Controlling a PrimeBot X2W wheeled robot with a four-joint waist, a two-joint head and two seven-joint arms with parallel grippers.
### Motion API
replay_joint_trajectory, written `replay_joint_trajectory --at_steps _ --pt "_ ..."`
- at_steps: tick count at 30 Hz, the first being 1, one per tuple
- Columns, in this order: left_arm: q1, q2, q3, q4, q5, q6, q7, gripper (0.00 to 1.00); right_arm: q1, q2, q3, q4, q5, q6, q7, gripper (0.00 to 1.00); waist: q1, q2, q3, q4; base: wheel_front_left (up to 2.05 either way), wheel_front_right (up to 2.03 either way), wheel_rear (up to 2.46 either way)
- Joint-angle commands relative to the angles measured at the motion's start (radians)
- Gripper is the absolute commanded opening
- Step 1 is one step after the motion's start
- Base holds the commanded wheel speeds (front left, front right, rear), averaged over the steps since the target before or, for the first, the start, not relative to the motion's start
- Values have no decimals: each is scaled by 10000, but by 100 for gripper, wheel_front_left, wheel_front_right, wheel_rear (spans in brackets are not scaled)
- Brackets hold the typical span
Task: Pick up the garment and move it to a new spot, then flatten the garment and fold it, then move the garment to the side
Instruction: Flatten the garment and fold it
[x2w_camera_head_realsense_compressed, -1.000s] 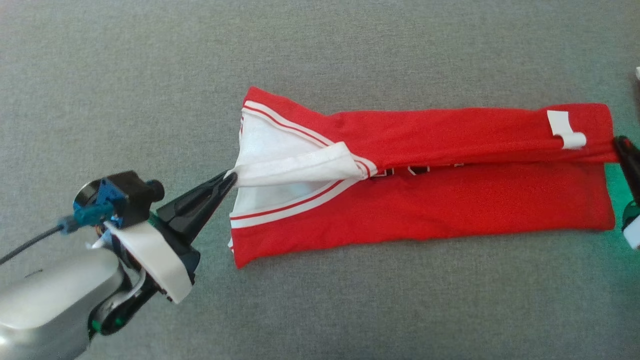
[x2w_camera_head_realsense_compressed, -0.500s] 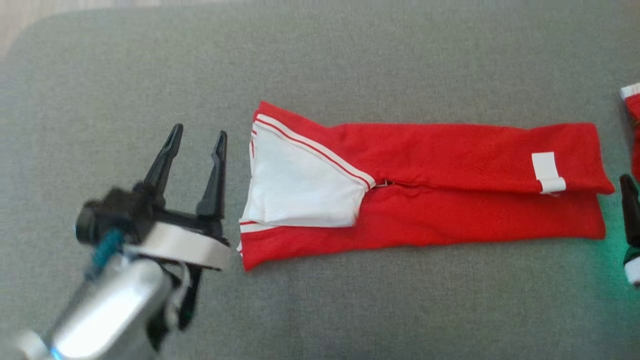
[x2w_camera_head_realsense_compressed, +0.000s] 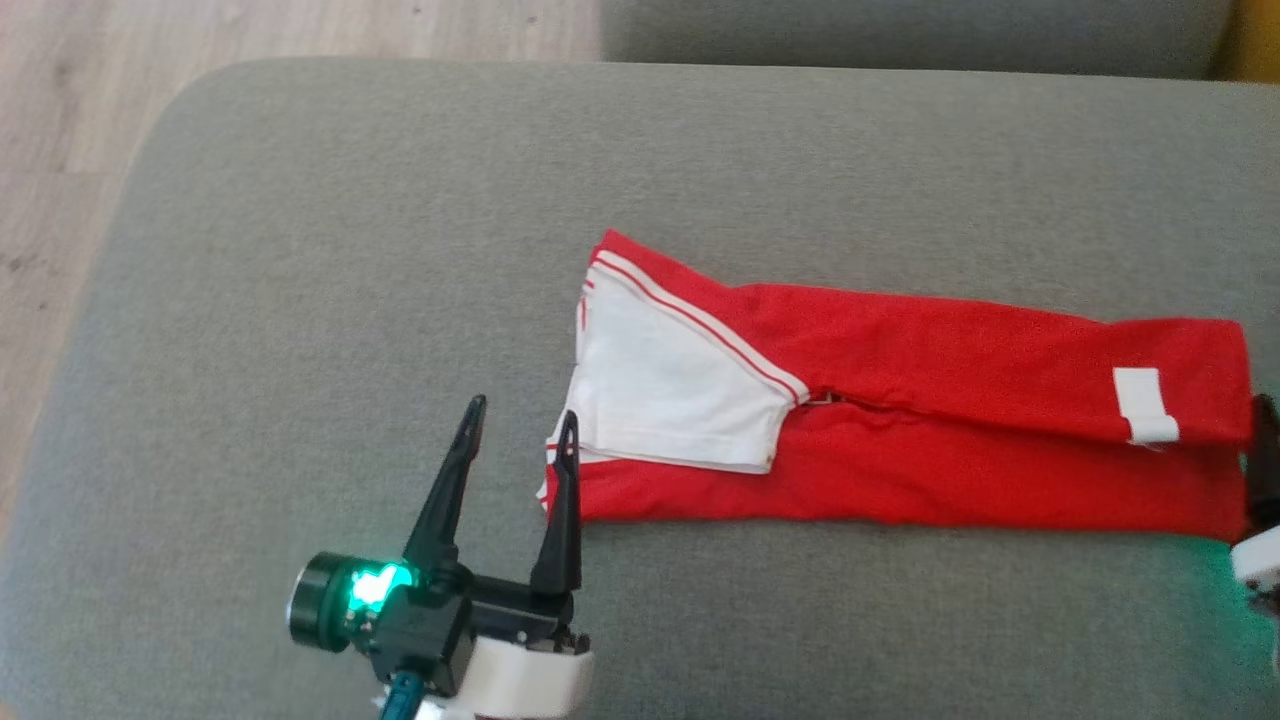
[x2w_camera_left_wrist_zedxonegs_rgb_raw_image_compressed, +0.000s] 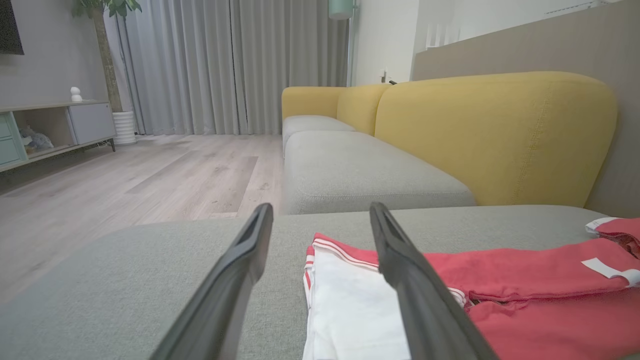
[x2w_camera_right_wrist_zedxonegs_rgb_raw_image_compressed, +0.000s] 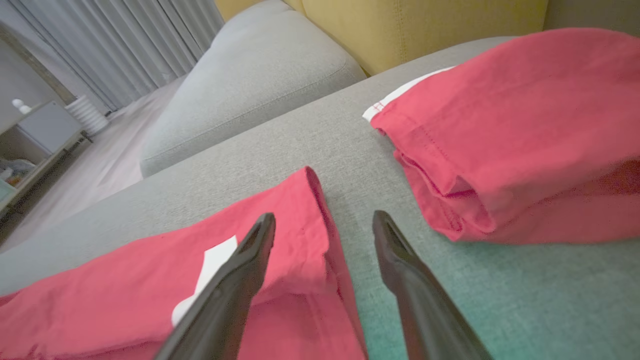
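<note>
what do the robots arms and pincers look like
The left pincer has two long, tapered black fingers on a black block, with a white wrist band, a round dark collar lit green and a teal cable plug. The right pincer has the same dark tapered fingers.

The red garment (x2w_camera_head_realsense_compressed: 950, 470) lies folded into a long strip on the grey cushion (x2w_camera_head_realsense_compressed: 350, 250), with its white panel at the left end. The left tool (x2w_camera_head_realsense_compressed: 525, 408) hangs near and left with its fingers spread, one tip at the garment's near-left corner.
</note>
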Motion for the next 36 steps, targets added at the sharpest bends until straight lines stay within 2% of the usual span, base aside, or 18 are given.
replay_joint_trajectory --at_steps 1,5,9,10,11,12,13,18,25,29,36 --pt "-67 -42 472 -236 138 -82 -50 100 -251 -242 -27 -99 -200 67 82 100 1 -1 27 151 0 0 0" --pt "-14 -410 736 -70 551 -640 -50 100 -532 -60 -688 612 -934 67 819 100 1 -1 164 344 0 0 0" --pt "32 -676 1123 -4 866 -1005 -50 100 -666 274 -1006 866 -1541 67 1750 99 1 -1 273 340 0 0 0" --pt "54 -734 1217 6 937 -1077 -50 100 -675 347 -1054 833 -1698 67 1950 88 1 -1 290 312 0 0 0" --pt "81 -785 1312 13 1002 -1145 -50 100 -679 415 -1088 781 -1871 67 2145 47 1 -1 304 270 0 0 0" --pt "104 -831 1387 27 1063 -1226 -50 100 -675 481 -1147 703 -2020 67 2297 33 1 -1 309 239 0 0 0" --pt "123 -874 1453 39 1124 -1310 -50 100 -675 550 -1229 606 -2142 67 2420 0 1 -1 317 205 0 0 0" --pt "129 -1057 1761 119 1398 -1657 -51 100 -586 821 -1545 -98 -2413 67 3178 0 1 -1 348 50 0 0 0" --pt "188 -1227 2181 144 1663 -1975 -51 100 -566 778 -2115 -1398 -2915 67 3532 0 1 -1 336 -294 0 0 0" --pt "225 -1280 2334 133 1732 -2103 -51 100 -677 581 -2385 -1991 -3036 67 3923 0 1 -1 300 -524 0 0 0" --pt "321 -1368 2620 264 1899 -2374 -51 100 -1434 -334 -3067 -3534 -3352 67 5179 0 1 -1 249 -1081 0 0 0"
